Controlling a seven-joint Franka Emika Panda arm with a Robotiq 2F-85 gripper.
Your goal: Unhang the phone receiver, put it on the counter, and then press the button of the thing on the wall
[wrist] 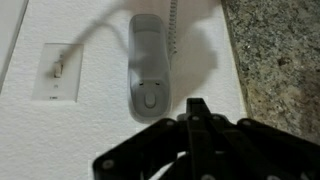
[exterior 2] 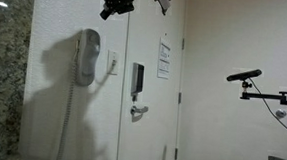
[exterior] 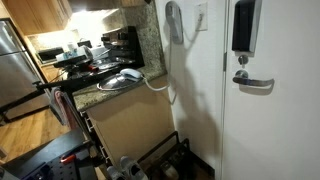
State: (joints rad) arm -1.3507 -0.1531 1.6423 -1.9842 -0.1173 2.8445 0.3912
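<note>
The pale phone receiver [exterior: 131, 74] lies on the dark speckled counter [exterior: 105, 92], and its white cord [exterior: 158, 86] trails toward the wall. The grey wall unit [wrist: 147, 60] hangs bare on the white wall, with an oval button [wrist: 149, 98] near its lower end. It also shows in both exterior views [exterior: 174, 22] [exterior 2: 86, 56]. My gripper [wrist: 195, 106] is shut with nothing in it, its tip high above the button, off the wall. In an exterior view the gripper [exterior 2: 116, 0] hangs high, above and right of the unit.
A white light switch plate [wrist: 59, 70] sits on the wall beside the unit. The granite upstand [wrist: 280, 60] borders the wall on the other side. A door with a lever handle [exterior 2: 139, 111] and a keypad lock [exterior: 243, 28] stands close by. Pots and appliances [exterior: 100, 60] crowd the far counter.
</note>
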